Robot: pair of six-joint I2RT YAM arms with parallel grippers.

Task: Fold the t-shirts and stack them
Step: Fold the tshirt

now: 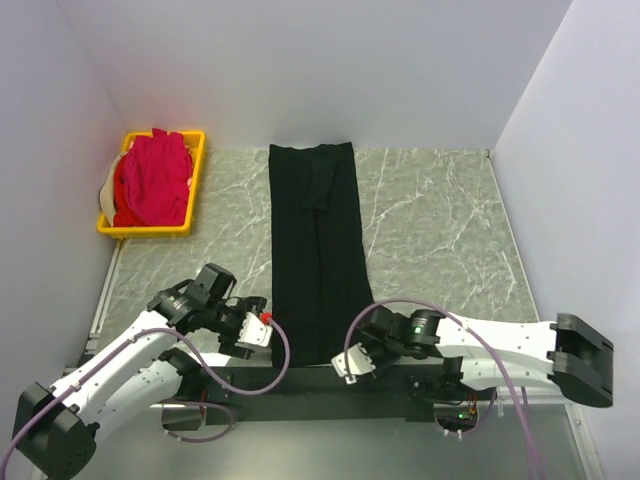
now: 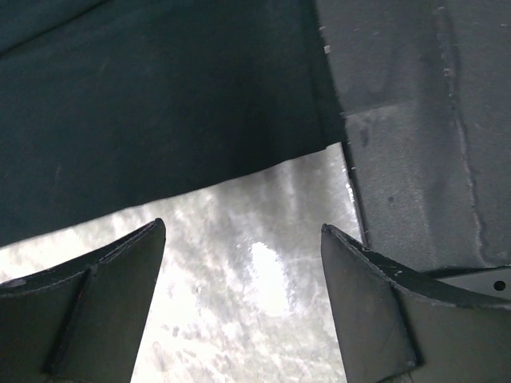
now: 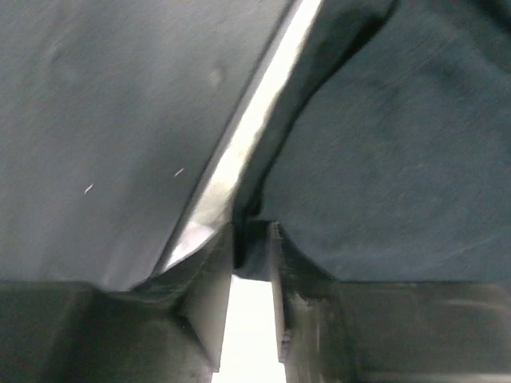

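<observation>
A: Logging the black t-shirt (image 1: 315, 250) position?

B: Noting it lying as a narrow strip down the table (image 1: 430, 230), near hem facing both arms, probably presenting its corners for a crosswise fold. Noting pink t-shirts (image 1: 152, 180) heaped in the yellow crate (image 1: 150, 232).

A: Checking fingers?

B: Recording the left gripper (image 2: 243, 231) spread wide, just short of the hem, holding nothing. Recording the right gripper (image 3: 254, 231) nearly together, pinching the hem edge.

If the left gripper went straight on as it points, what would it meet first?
Probably the edge of the black t-shirt, just ahead of the open left gripper; tilt is unclear, so possibly the table first.
</observation>
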